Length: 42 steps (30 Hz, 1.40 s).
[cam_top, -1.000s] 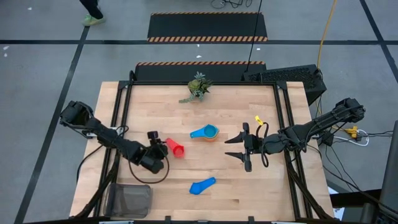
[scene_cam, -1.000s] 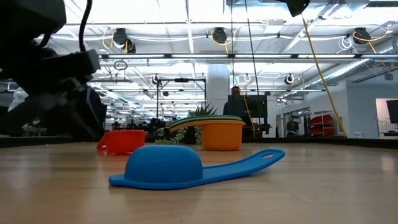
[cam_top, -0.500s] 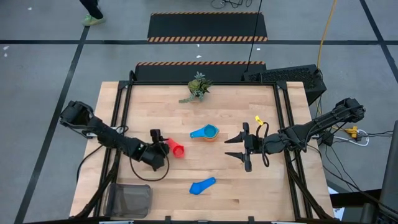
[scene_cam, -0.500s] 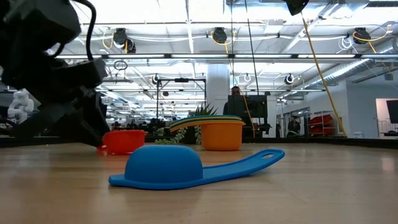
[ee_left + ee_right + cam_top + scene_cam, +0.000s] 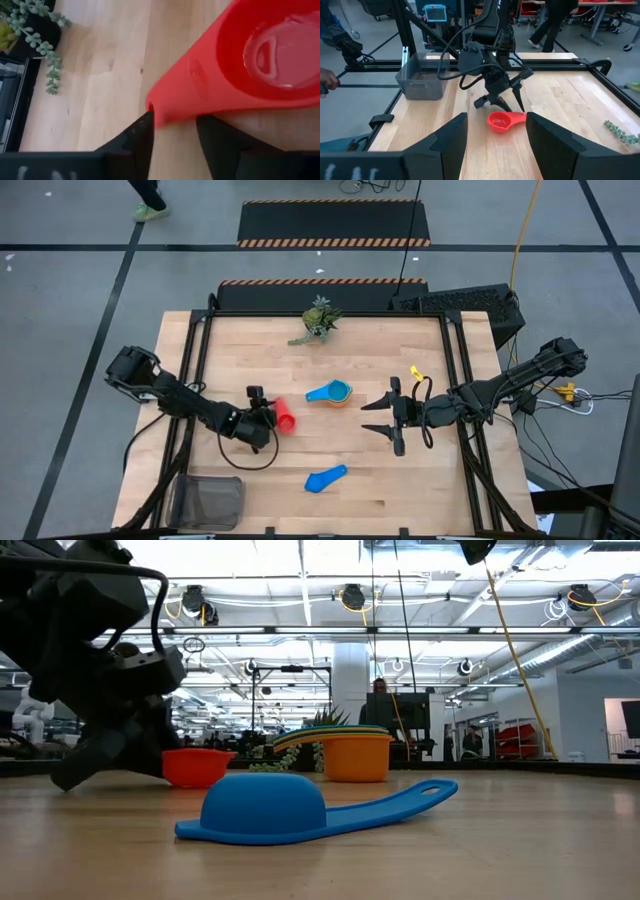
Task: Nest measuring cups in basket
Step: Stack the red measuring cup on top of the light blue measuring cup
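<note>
High view: left tool (image 5: 268, 413) sits left of the counter's (image 5: 240, 350) centre, at the handle of the red cup (image 5: 285, 421). Stacked cups (image 5: 331, 392), light blue on top, lie near the centre. A blue cup (image 5: 325, 478) lies toward the front edge. The basket (image 5: 207, 502) is at the front left corner, the small plant (image 5: 316, 320) at the back edge. Right tool (image 5: 392, 415) hovers right of centre, released, fingers spread, holding nothing.

Low view: blue cup (image 5: 295, 809) lies mouth down in front; behind it the red cup (image 5: 196, 766), and an orange cup (image 5: 356, 756) under the stack.

Left wrist view: fingers (image 5: 141, 137) straddle the red cup's (image 5: 235, 65) handle end, a gap visible on one side; not clenched on it.

Right wrist view: left tool (image 5: 505, 96) stands tips-down over the red cup's (image 5: 503, 121) handle; basket (image 5: 423, 81) behind at the corner.
</note>
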Available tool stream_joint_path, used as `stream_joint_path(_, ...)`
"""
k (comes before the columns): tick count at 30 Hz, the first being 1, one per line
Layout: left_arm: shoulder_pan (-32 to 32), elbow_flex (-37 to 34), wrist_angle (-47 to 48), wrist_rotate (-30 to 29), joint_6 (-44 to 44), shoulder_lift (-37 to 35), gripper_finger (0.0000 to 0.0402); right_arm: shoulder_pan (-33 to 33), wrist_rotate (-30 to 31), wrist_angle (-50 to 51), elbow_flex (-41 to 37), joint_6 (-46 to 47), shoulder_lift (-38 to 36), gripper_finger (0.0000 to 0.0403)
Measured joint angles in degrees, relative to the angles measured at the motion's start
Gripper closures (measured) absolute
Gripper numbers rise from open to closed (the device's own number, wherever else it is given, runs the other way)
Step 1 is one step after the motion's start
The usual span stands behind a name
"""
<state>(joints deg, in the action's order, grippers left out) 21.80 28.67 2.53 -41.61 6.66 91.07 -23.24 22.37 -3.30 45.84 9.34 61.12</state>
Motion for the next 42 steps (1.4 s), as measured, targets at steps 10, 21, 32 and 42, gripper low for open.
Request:
stream_joint_path(10, -0.2, 0.0, 0.1, 0.7, -0.6, 0.1, 0.0386, 0.0, 0.0, -2.3, 0.0, -1.3, 0.0, 0.0206)
stream_joint_path(21, 0.7, -0.2, -1.1, 7.1, 6.1, -0.4, 0.0351, 0.0, 0.0, -2.2, 0.0, -1.3, 0.0, 0.0206)
stream_joint_path(32, 6.5, 4.8, 1.8, 15.8, 4.8, -3.6, 0.035, 0.0, 0.0, -2.2, 0.0, -1.5, 0.0, 0.0206)
stream_joint_path(42, 7.1, 6.2, 4.6, 7.2, -2.3, -4.9, 0.0342, 0.4, 0.0, -2.1, 0.0, -1.1, 0.9, 0.0206)
